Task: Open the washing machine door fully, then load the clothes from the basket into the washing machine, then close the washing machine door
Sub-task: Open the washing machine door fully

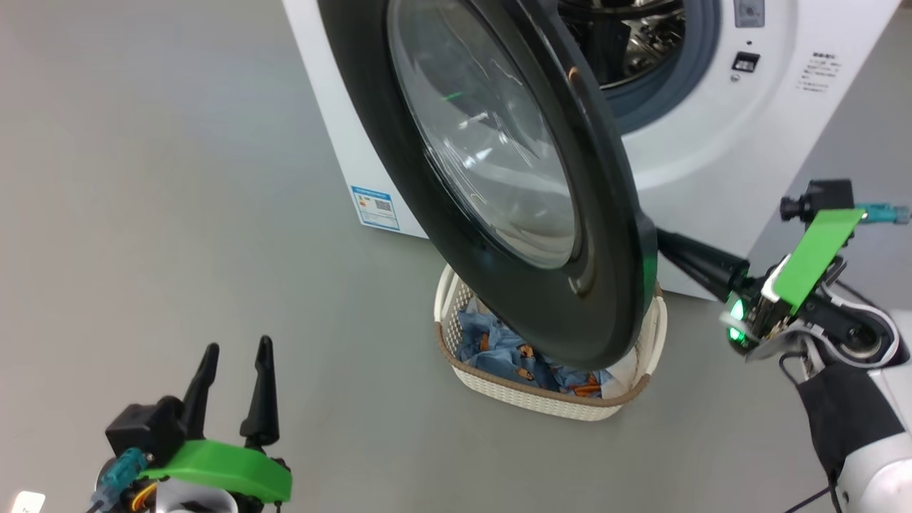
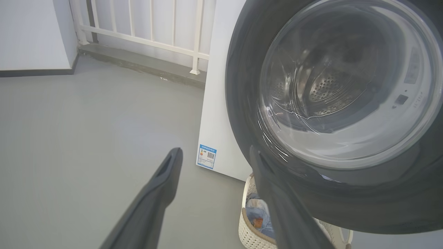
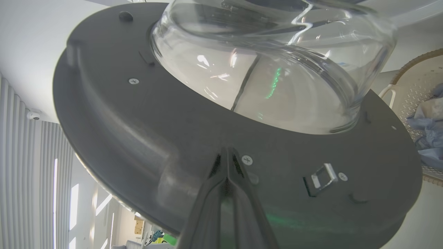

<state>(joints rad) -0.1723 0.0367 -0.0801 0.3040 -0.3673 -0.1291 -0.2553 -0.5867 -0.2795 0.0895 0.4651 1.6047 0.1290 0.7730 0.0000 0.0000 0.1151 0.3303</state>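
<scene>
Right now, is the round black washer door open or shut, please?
Open: the round glossy black door stands swung out, exposing the steel drum.

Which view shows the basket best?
Head view: the basket shows its front wall and most of its rim below the door. Left wrist catches one corner; right wrist a slice at the frame's edge.

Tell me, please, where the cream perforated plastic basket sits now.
The cream basket stands on the grey floor at the head view's lower centre, before the white washing machine, partly behind the open glossy black door.
</scene>
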